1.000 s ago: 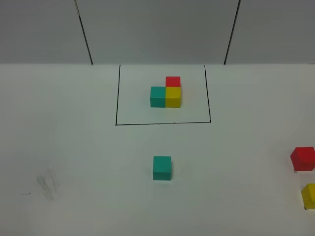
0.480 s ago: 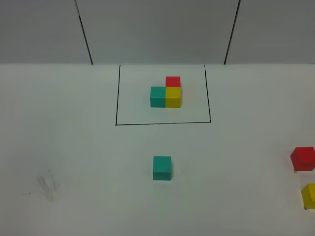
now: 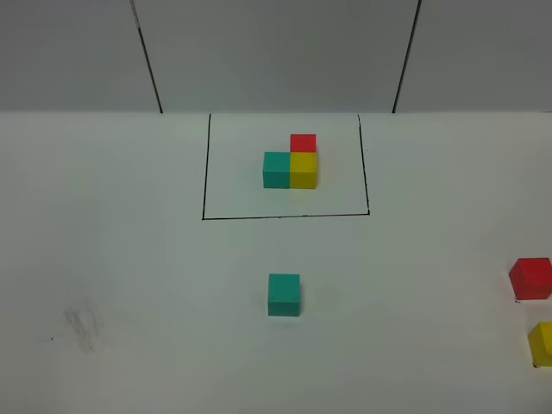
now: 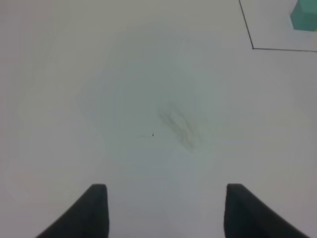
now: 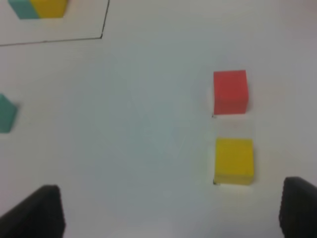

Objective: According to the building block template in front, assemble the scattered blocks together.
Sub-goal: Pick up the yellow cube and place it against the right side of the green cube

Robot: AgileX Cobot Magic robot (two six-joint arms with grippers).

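Note:
The building block template [image 3: 291, 164] stands at the far middle inside a thin black rectangle [image 3: 203, 172]: teal left, yellow right, red behind the yellow. A loose teal cube [image 3: 284, 294] lies in front of the frame. At the right edge sit a loose red cube [image 3: 530, 278] and a yellow cube [image 3: 542, 343]. Neither arm shows in the high view. The right gripper [image 5: 168, 213] is open above the table, with the red cube [image 5: 230, 91] and yellow cube [image 5: 234, 161] ahead of it. The left gripper [image 4: 166, 213] hovers over bare table, fingers apart with nothing between them.
A faint grey smudge [image 3: 82, 323] marks the white table at front left and also shows ahead of the left gripper as a smudge [image 4: 178, 126]. A corner of the black frame [image 4: 252, 48] and a teal template cube [image 4: 303, 15] show beyond it. A grey panelled wall [image 3: 276, 52] closes off the back.

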